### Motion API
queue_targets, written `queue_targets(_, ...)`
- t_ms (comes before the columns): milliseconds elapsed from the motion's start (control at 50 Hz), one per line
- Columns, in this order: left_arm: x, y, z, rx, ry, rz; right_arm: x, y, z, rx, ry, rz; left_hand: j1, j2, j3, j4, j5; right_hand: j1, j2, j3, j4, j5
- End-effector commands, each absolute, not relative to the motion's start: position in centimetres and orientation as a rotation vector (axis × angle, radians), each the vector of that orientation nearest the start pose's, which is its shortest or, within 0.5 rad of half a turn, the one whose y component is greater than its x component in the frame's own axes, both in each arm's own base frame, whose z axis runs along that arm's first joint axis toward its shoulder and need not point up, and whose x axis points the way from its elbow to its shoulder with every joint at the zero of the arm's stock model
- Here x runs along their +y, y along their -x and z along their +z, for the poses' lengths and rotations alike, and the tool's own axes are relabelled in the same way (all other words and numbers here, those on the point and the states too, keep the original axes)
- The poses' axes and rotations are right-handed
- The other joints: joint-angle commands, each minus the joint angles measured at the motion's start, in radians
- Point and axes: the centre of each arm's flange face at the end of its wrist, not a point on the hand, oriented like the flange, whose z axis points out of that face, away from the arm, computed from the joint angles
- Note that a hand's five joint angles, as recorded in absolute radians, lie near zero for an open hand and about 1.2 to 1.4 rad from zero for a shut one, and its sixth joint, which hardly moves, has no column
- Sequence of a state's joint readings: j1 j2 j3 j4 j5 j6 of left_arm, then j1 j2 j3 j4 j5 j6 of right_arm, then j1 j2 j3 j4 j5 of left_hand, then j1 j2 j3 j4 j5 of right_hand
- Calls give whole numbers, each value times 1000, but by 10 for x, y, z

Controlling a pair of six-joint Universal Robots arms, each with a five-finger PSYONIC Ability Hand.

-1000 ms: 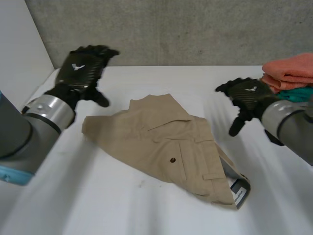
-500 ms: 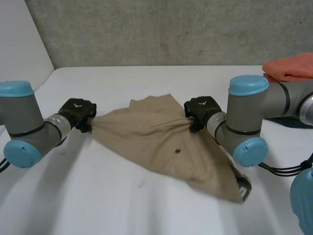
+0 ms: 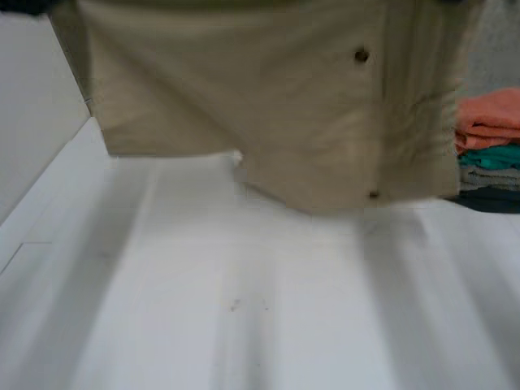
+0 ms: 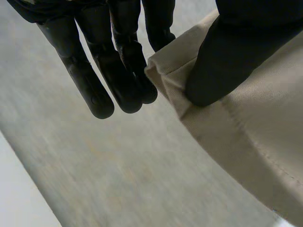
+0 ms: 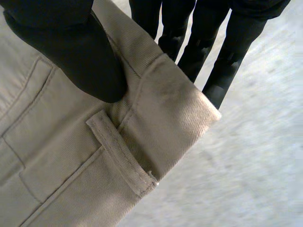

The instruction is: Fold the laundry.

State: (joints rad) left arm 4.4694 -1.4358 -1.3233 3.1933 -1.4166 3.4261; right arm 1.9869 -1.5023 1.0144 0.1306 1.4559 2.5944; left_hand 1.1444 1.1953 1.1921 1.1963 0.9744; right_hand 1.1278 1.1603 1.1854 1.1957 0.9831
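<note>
While the shorts [image 3: 276, 106] hang above the table [image 3: 244, 317]: I hold them spread wide.
My left hand [image 4: 222, 61]: pinching the left corner.
My right hand [image 5: 71, 52]: pinching the right waistband corner.
Next: lower them flat, I'd judge.

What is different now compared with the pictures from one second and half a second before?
The khaki garment went up off the table and hangs before the head camera. The left hand and right hand, open a second ago, took hold: each pinches a corner of it between thumb and fingers. The stack of folded cloths stayed put.
</note>
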Motion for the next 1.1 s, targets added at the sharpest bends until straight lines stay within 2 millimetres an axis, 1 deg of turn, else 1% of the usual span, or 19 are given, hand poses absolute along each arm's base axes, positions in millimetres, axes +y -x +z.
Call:
queue_targets(20, -214, 201, 458, 1509, -600, -2731, -214, -241, 470, 1517, 971, -2639, 252, 201, 204, 200, 247, 268, 236, 211, 201, 239)
queue_targets(120, -226, 205, 435, 1658, -635, -2646, -216, -244, 455, 1599, 1039, -2531, 252, 201, 204, 200, 247, 268, 236, 211, 201, 239)
queue_targets(240, -275, 222, 379, 1896, -711, -2482, -262, -262, 392, 1830, 1123, -2299, 252, 201, 204, 200, 247, 268, 236, 211, 201, 239)
queue_targets(320, -311, 243, 356, 1912, -749, -2486, -295, -277, 353, 1903, 1147, -2205, 252, 201, 204, 200, 247, 268, 236, 211, 201, 239)
queue_targets(420, -360, 259, 355, 1746, -708, -2612, -343, -297, 337, 1791, 1026, -2397, 252, 201, 204, 200, 247, 268, 236, 211, 201, 239)
queue_targets(500, -381, 269, 390, 1397, -603, -2823, -365, -312, 363, 1447, 812, -2691, 252, 201, 204, 200, 247, 268, 236, 211, 201, 239)
queue_targets(560, -380, 268, 426, 1069, -459, -2970, -364, -321, 395, 1111, 643, -2843, 252, 201, 204, 200, 247, 268, 236, 211, 201, 239)
queue_targets(600, -379, 268, 436, 951, -406, -3018, -361, -323, 413, 896, 531, -2893, 252, 201, 204, 200, 247, 268, 236, 211, 201, 239)
queue_targets(640, -373, 270, 443, 851, -358, -3061, -359, -323, 421, 806, 485, -2897, 252, 201, 204, 200, 247, 268, 236, 211, 201, 239)
queue_targets(720, -351, 275, 447, 864, -360, -3084, -360, -327, 418, 765, 489, -2827, 252, 201, 204, 200, 247, 268, 236, 211, 201, 239)
queue_targets(760, -347, 276, 439, 915, -377, -3072, -364, -331, 405, 807, 534, -2790, 252, 201, 204, 200, 247, 268, 236, 211, 201, 239)
queue_targets(820, -342, 274, 409, 1097, -436, -2999, -368, -334, 385, 902, 588, -2726, 252, 201, 204, 200, 247, 268, 236, 211, 201, 239)
queue_targets(880, -331, 271, 375, 1307, -509, -2904, -373, -337, 351, 1072, 686, -2622, 252, 201, 204, 200, 247, 268, 236, 211, 201, 239)
queue_targets(920, -322, 269, 352, 1440, -553, -2835, -377, -339, 314, 1224, 779, -2503, 252, 201, 204, 200, 247, 268, 236, 211, 201, 239)
queue_targets(940, -314, 266, 330, 1556, -592, -2761, -377, -341, 301, 1273, 812, -2466, 252, 201, 204, 200, 247, 268, 236, 211, 201, 239)
queue_targets(980, -305, 263, 309, 1664, -626, -2690, -376, -341, 275, 1375, 869, -2383, 252, 201, 204, 200, 247, 268, 236, 211, 201, 239)
queue_targets(1000, -300, 262, 297, 1719, -642, -2650, -373, -340, 250, 1478, 918, -2304, 252, 201, 204, 200, 247, 268, 236, 211, 201, 239)
queue_targets(1020, -289, 258, 272, 1841, -667, -2552, -371, -339, 239, 1522, 942, -2270, 252, 201, 204, 200, 247, 268, 236, 211, 201, 239)
queue_targets(1100, -266, 248, 222, 2051, -710, -2317, -356, -330, 196, 1719, 1094, -2126, 252, 201, 204, 200, 247, 268, 236, 211, 201, 239)
